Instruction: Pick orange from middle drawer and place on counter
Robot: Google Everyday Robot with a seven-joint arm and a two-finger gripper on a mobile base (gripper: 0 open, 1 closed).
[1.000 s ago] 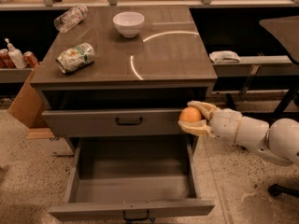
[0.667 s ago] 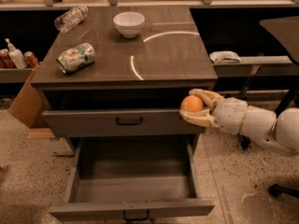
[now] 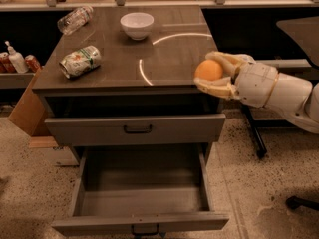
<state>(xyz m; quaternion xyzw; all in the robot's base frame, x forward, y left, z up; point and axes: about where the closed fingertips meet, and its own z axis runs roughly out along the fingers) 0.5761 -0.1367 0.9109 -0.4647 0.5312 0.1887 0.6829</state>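
The orange point(image 3: 209, 70) is held between the pale fingers point(image 3: 215, 87) of my gripper point(image 3: 212, 72), which reaches in from the right on a white arm. It hangs at the right front edge of the glossy brown-grey counter point(image 3: 164, 59), just above its surface level. The middle drawer point(image 3: 140, 198) stands pulled out below, and its grey floor holds nothing. The gripper is well above and to the right of the drawer.
On the counter stand a white bowl point(image 3: 136, 25), a green-and-orange can point(image 3: 80, 61) on its side and a clear plastic bottle point(image 3: 75, 19) lying at the back left. A shut upper drawer point(image 3: 135, 129) sits under the top. A cardboard box point(image 3: 29, 111) leans at the left.
My gripper has risen with the orange from beside the upper drawer front up to the counter's right front edge.
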